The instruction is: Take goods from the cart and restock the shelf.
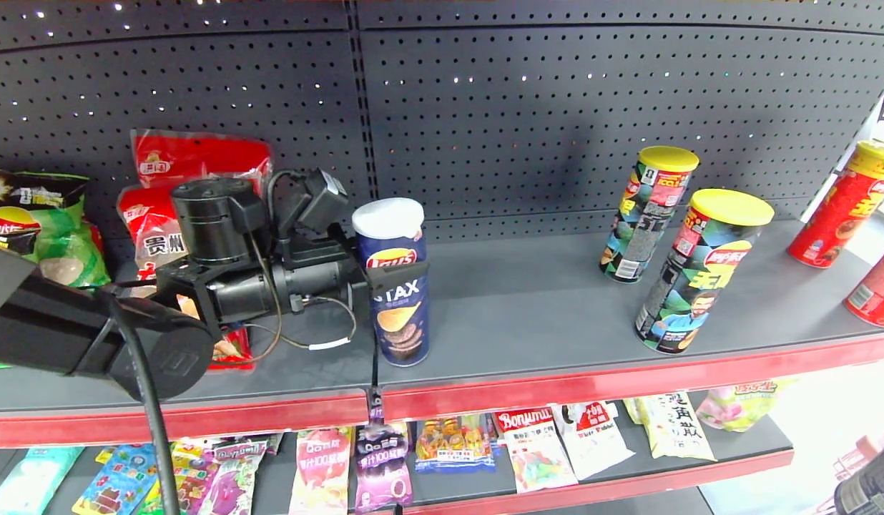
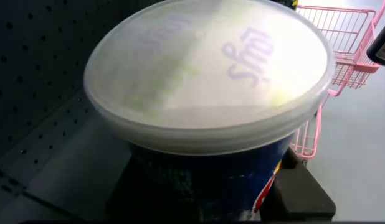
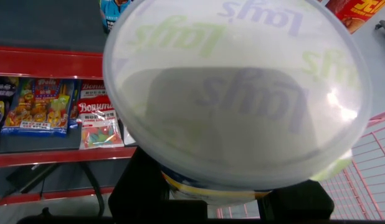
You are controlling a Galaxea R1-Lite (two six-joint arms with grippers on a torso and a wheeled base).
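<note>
The left gripper (image 1: 393, 277) is closed around the upper half of the blue chip can (image 1: 399, 322). The can is stood upright, long axis vertical, on the grey shelf (image 1: 528, 307) near its front lip. Bare shelf is left toward three o'clock, short of the yellow-lidded cans (image 1: 699, 272); red bags (image 1: 192, 164) are crowded at nine o'clock. Release is judged the pending step. The right gripper (image 3: 220, 202) is clamped on a second lidded can (image 3: 236, 93), near the pink cart (image 2: 351, 65).
</note>
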